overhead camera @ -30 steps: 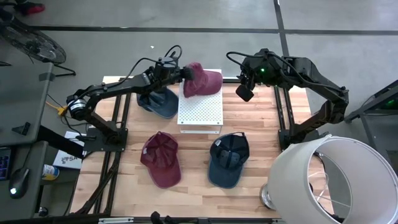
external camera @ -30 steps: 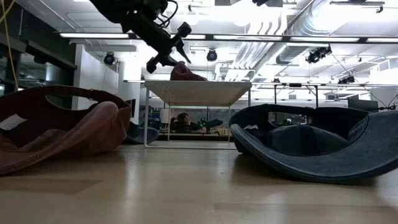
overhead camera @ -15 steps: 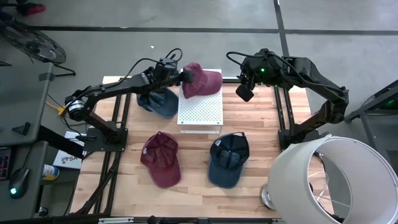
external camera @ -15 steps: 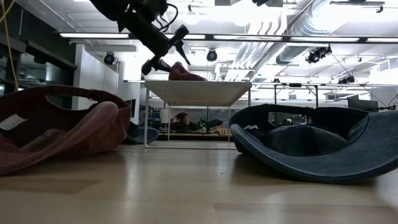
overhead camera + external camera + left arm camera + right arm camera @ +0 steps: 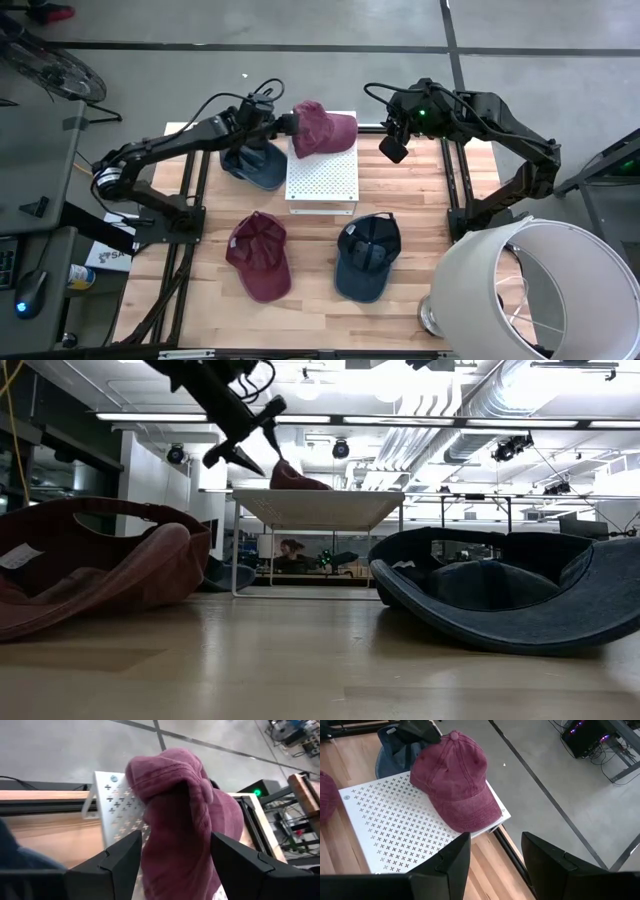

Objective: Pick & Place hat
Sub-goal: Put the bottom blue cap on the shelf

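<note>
A maroon cap (image 5: 325, 128) lies crown up on the far part of a white perforated platform (image 5: 322, 178), its brim toward the table's right. My left gripper (image 5: 287, 123) hovers open at the crown's left side. In the left wrist view the cap (image 5: 182, 815) fills the gap between the two fingers. The low view shows this gripper (image 5: 243, 435) above and left of the cap (image 5: 297, 476). My right gripper (image 5: 393, 150) waits open in the air right of the platform, and its wrist view looks down on the cap (image 5: 455, 782). My left gripper is open, with one finger (image 5: 117, 865) on each side of the crown's left end (image 5: 165, 835), slanting down from the table's left. I cannot tell whether a finger touches the cap. The cap rests on the platform.
A blue cap (image 5: 255, 162) lies on the table under the left arm. A second maroon cap (image 5: 260, 257) and a navy cap (image 5: 367, 257) lie upside down nearer the front edge. A large white cylinder (image 5: 535, 290) stands at the near right corner.
My left gripper has drawn back a little toward the table's left, away from the maroon cap, opening wider. The cap has stayed on the platform.
</note>
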Action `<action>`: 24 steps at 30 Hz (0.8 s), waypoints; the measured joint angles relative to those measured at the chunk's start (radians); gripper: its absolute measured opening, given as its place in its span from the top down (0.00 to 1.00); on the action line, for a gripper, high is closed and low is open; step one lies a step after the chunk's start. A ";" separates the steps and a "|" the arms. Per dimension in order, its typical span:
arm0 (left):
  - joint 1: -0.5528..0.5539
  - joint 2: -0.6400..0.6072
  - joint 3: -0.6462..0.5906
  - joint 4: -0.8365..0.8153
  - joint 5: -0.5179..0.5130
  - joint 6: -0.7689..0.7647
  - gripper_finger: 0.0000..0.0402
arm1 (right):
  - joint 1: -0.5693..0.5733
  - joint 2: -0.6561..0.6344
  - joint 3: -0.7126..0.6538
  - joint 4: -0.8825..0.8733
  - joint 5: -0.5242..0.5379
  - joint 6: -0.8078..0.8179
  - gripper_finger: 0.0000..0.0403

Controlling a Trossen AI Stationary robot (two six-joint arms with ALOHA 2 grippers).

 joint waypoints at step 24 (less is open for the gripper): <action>-0.001 -0.284 0.000 -0.141 0.310 0.240 0.42 | 0.000 0.000 0.000 0.000 -0.017 -0.006 0.58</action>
